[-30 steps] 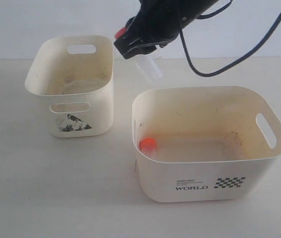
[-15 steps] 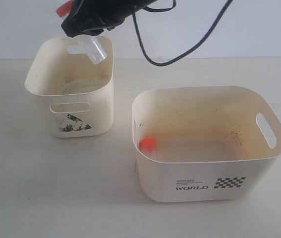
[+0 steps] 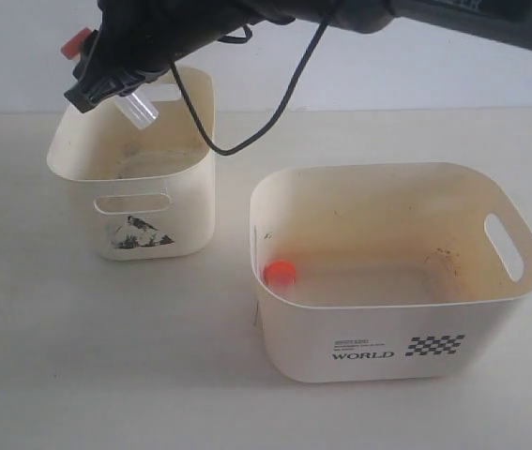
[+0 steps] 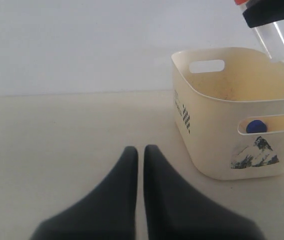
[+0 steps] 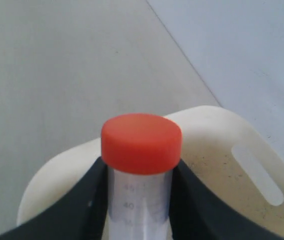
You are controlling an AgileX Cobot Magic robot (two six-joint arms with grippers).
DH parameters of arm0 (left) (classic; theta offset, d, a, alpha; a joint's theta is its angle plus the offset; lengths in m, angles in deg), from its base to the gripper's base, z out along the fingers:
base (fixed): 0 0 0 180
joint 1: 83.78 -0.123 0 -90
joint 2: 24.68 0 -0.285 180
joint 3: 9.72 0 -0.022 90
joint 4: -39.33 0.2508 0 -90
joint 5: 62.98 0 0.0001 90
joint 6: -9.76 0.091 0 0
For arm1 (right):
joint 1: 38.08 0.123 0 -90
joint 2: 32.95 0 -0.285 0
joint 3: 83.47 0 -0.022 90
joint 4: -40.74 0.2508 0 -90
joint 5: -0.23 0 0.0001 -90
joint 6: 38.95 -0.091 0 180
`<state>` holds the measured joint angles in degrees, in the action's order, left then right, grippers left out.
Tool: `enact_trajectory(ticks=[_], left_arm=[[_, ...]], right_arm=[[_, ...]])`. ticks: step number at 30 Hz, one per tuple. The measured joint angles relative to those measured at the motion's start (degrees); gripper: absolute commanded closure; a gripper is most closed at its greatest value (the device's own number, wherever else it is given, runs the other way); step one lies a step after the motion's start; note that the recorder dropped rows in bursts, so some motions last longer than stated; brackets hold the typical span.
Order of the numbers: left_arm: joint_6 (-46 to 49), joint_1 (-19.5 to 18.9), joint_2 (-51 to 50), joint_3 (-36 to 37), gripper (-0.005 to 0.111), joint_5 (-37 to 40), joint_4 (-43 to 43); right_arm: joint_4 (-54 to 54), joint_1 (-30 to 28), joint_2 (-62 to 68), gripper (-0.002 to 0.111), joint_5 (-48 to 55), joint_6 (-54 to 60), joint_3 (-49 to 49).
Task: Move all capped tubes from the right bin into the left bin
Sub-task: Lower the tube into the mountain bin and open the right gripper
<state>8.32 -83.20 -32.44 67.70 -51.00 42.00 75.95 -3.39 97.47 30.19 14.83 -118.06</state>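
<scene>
- The left gripper [image 4: 137, 150] fills the lower middle of the left wrist view. Its dark fingers are pressed together with nothing between them, above the bare table [image 4: 56, 150].
- In the exterior view the right bin [image 3: 378, 328] is nearest, at lower right, with "WORLD" and a checker print on its front wall.
- A loose tube [image 3: 280, 273] is inside that bin, in its near left corner, with its orange cap against the left wall. The clear body is too faint to tell which way its long axis runs.
- The left bin [image 3: 195, 202] stands farther back at upper left, well apart from the right bin. It has a dark sticker under its front slot.
- A blue tube [image 4: 256, 126] is inside the left bin. Only its cap shows, through the front slot in the left wrist view, so its axis cannot be told.
- The right gripper [image 3: 106, 82] hangs over the left bin's far left rim, at the upper left of the frame, and pinches the held tube [image 3: 137, 108] just under its orange cap.
- The held tube's long axis is tilted: cap toward the upper left, clear closed end toward the lower right, aimed down at the bin's mouth. That end is near rim level, above the bin's floor.
- A black cable [image 3: 237, 141] loops down from the arm, in front of the bin's far wall.
- A pale wall [image 3: 434, 66] closes the back.
</scene>
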Motion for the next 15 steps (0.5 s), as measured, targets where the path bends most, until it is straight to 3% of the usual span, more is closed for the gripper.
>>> enact_trajectory(ticks=[4,7,9,12,15], left_arm=[[0.0,0.0,0.0,0.0,0.102,0.0,0.0],[0.0,0.0,0.0,0.0,0.102,0.0,0.0],[0.0,0.0,0.0,0.0,0.102,0.0,0.0],[0.0,0.0,0.0,0.0,0.102,0.0,0.0],[0.0,0.0,0.0,0.0,0.102,0.0,0.0]], right_arm=[[-1.0,0.1,1.5,0.081,-1.4,-1.0,-0.5],[-1.4,0.1,2.1,0.044,-2.0,-1.4,-0.5],[-1.4,0.1,2.2,0.032,-2.1,-1.6,-0.5],[-2.1,0.3,2.2,0.045,-3.3,-3.6,-0.5],[-3.3,0.8,2.2,0.075,-3.6,-6.5,-0.6]])
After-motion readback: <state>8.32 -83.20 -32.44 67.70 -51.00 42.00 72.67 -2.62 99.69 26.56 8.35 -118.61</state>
